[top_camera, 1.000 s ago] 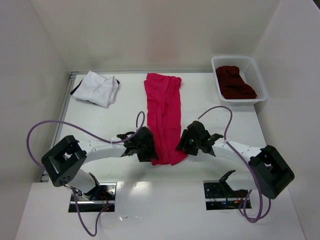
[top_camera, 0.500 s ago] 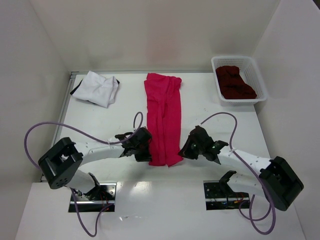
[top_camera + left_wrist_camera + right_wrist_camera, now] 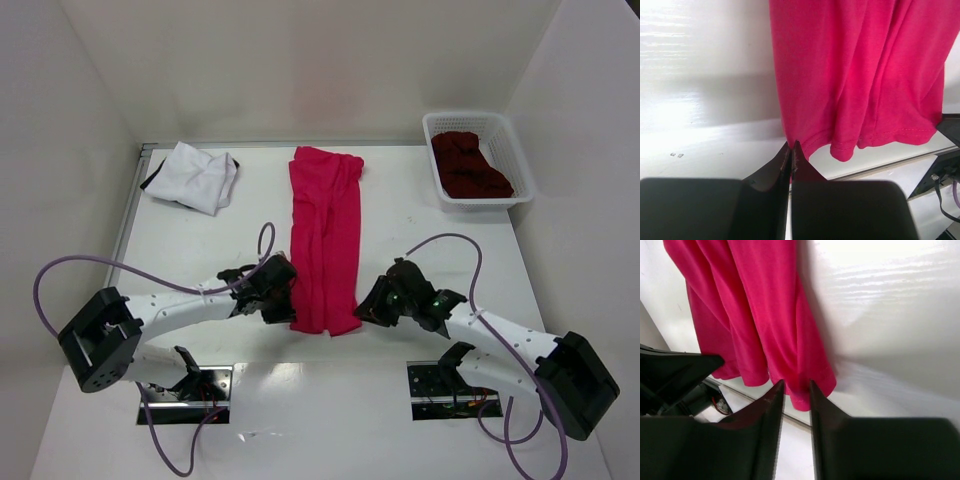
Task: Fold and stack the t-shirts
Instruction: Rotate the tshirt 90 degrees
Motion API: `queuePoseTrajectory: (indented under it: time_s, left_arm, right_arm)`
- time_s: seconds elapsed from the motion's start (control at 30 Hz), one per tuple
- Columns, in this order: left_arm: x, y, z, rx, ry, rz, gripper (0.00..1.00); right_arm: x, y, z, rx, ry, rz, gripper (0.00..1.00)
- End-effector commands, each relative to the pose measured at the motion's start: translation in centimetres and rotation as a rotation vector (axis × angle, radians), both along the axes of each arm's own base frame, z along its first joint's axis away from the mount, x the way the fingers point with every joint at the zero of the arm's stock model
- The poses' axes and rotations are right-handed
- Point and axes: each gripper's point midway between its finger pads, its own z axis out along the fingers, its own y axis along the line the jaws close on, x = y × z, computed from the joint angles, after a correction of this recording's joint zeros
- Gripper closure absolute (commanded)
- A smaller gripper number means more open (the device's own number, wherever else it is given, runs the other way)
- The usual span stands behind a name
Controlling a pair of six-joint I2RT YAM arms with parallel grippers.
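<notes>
The bright crimson-red t-shirt (image 3: 325,240) lies as a long narrow strip down the middle of the table. My left gripper (image 3: 284,306) is shut on the near left corner of its hem, seen close in the left wrist view (image 3: 792,145) with the red cloth (image 3: 855,75) beyond. My right gripper (image 3: 369,308) is open at the near right corner; in the right wrist view (image 3: 796,385) its fingers stand narrowly apart with the red hem (image 3: 755,305) loose between them. The white t-shirt with dark trim (image 3: 192,175) lies folded at the far left. The dark maroon t-shirt (image 3: 470,165) is bunched in the basket.
The white lattice basket (image 3: 470,118) stands at the far right corner. The near table edge runs just below the red shirt's hem (image 3: 890,160). Purple cables loop beside both arms. White walls enclose the table (image 3: 450,250).
Both grippers are still at the red shirt's near hem. The strip lies much as before.
</notes>
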Motion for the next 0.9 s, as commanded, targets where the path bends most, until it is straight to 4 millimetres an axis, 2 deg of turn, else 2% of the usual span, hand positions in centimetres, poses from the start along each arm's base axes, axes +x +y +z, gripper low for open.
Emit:
queuePoseTrajectory:
  time_s: [0.0, 0.03, 0.1, 0.13, 0.2, 0.23, 0.27, 0.33, 0.37, 0.4, 0.43, 0.47, 0.5, 0.53, 0.57, 0.6, 0.63, 0.67, 0.7, 0.73, 0.77, 0.8, 0.83, 0.87]
  left_arm:
    - [-0.8, 0.4, -0.1, -0.001, 0.024, -0.001, 0.96]
    - [-0.8, 0.4, -0.1, -0.001, 0.024, -0.001, 0.91]
    - [-0.9, 0.5, 0.2, -0.005, 0.021, -0.001, 0.75]
    - [-1.1, 0.7, 0.0, 0.006, 0.03, 0.0, 0.57]
    - [-0.8, 0.9, 1.2, -0.003, 0.003, 0.017, 0.48]
    - [-0.6, 1.0, 1.8, -0.006, -0.012, 0.022, 0.42]
    - [0.1, 0.8, 3.4, -0.028, -0.057, 0.034, 0.3]
    - [0.6, 0.9, 5.2, -0.037, -0.101, 0.04, 0.22]
    - [1.0, 0.9, 6.5, -0.057, -0.135, 0.049, 0.19]
    - [1.7, 0.8, 8.2, -0.07, -0.183, 0.051, 0.16]
    - [2.1, 0.9, 9.1, -0.087, -0.206, 0.054, 0.16]
    - [2.4, 1.0, 10.3, -0.111, -0.236, 0.058, 0.16]
    - [2.9, 0.8, 11.0, -0.13, -0.272, 0.058, 0.16]
    - [3.5, 1.0, 11.5, -0.137, -0.301, 0.055, 0.16]
    - [3.7, 0.8, 12.2, -0.154, -0.326, 0.047, 0.16]
    - [4.1, 0.5, 12.7, -0.177, -0.345, 0.044, 0.18]
    - [4.1, 0.1, 13.0, -0.193, -0.355, 0.021, 0.18]
    - [4.2, -0.3, 13.0, -0.203, -0.354, 0.015, 0.19]
    - [4.6, -0.7, 13.5, -0.225, -0.375, 0.017, 0.19]
    - [4.6, -0.9, 13.1, -0.228, -0.365, 0.009, 0.21]
    - [4.7, -1.1, 13.3, -0.238, -0.374, 0.009, 0.21]
    - [4.9, -1.6, 13.6, -0.266, -0.387, 0.002, 0.21]
    - [4.9, -1.9, 13.2, -0.27, -0.381, -0.004, 0.21]
    - [4.8, -2.3, 13.1, -0.282, -0.373, -0.016, 0.21]
  right_arm:
    - [-0.9, 0.4, 0.3, 0.022, 0.011, 0.032, 0.61]
    - [-0.9, 0.3, 0.4, 0.022, 0.011, 0.033, 0.58]
    - [-1.1, -0.1, 0.0, -0.001, 0.013, 0.036, 0.54]
    - [-1.0, 0.0, 0.3, -0.01, -0.003, 0.054, 0.48]
    - [-0.1, -0.2, 1.2, -0.038, -0.033, 0.045, 0.45]
    - [0.7, 0.2, 2.4, -0.037, -0.062, 0.045, 0.41]
    - [1.2, 0.3, 3.2, -0.047, -0.091, 0.052, 0.38]
    - [2.4, 0.3, 3.8, -0.086, -0.116, 0.048, 0.33]
    - [3.4, 1.1, 5.6, -0.081, -0.157, 0.069, 0.32]
    - [4.3, 1.3, 6.3, -0.095, -0.185, 0.065, 0.32]
    - [5.6, 2.1, 8.5, -0.085, -0.23, 0.068, 0.32]
    - [6.4, 2.3, 8.0, -0.122, -0.218, 0.077, 0.32]
    - [7.3, 2.6, 8.5, -0.148, -0.25, 0.098, 0.32]
    - [9.2, 3.3, 10.6, -0.154, -0.309, 0.082, 0.32]
    - [10.0, 3.4, 9.4, -0.214, -0.285, 0.093, 0.32]
    - [11.0, 3.5, 9.3, -0.26, -0.304, 0.109, 0.32]
    - [13.0, 4.0, 11.2, -0.281, -0.355, 0.086, 0.32]
    - [14.3, 4.1, 9.9, -0.331, -0.332, 0.089, 0.32]
    - [15.1, 4.3, 9.9, -0.358, -0.339, 0.094, 0.32]
    - [17.0, 4.7, 11.6, -0.365, -0.388, 0.084, 0.31]
    - [18.5, 4.2, 11.8, -0.399, -0.406, 0.056, 0.31]
    - [19.5, 4.5, 10.7, -0.437, -0.397, 0.062, 0.31]
    - [21.3, 4.5, 12.3, -0.453, -0.439, 0.05, 0.31]
    - [22.7, 4.1, 12.5, -0.485, -0.456, 0.03, 0.31]
